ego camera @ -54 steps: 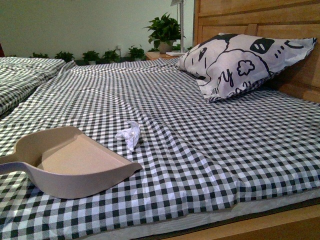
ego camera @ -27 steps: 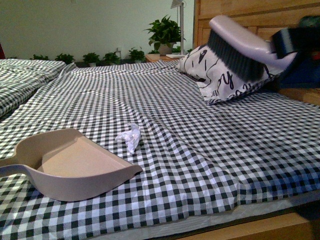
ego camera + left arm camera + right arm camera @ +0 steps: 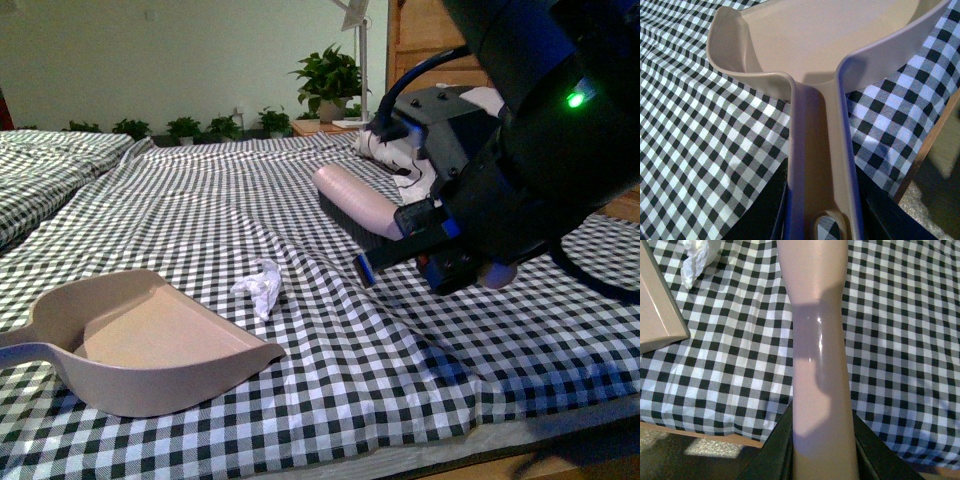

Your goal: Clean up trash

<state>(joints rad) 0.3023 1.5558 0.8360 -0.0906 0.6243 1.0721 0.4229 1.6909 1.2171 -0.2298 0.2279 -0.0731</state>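
Swung brush (image 3: 352, 200) down near trash (image 3: 260, 282); right gripper (image 3: 822, 450) clamped on brush, left gripper (image 3: 822, 220) on dustpan (image 3: 150, 340); nothing swept yet.

A small crumpled white tissue wad (image 3: 259, 283) lies on the checked sheet, at the dustpan's two o'clock.

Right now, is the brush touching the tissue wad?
Apart. The front view shows checked sheet between the brush and the tissue wad; the right wrist view shows the wad off to one side.
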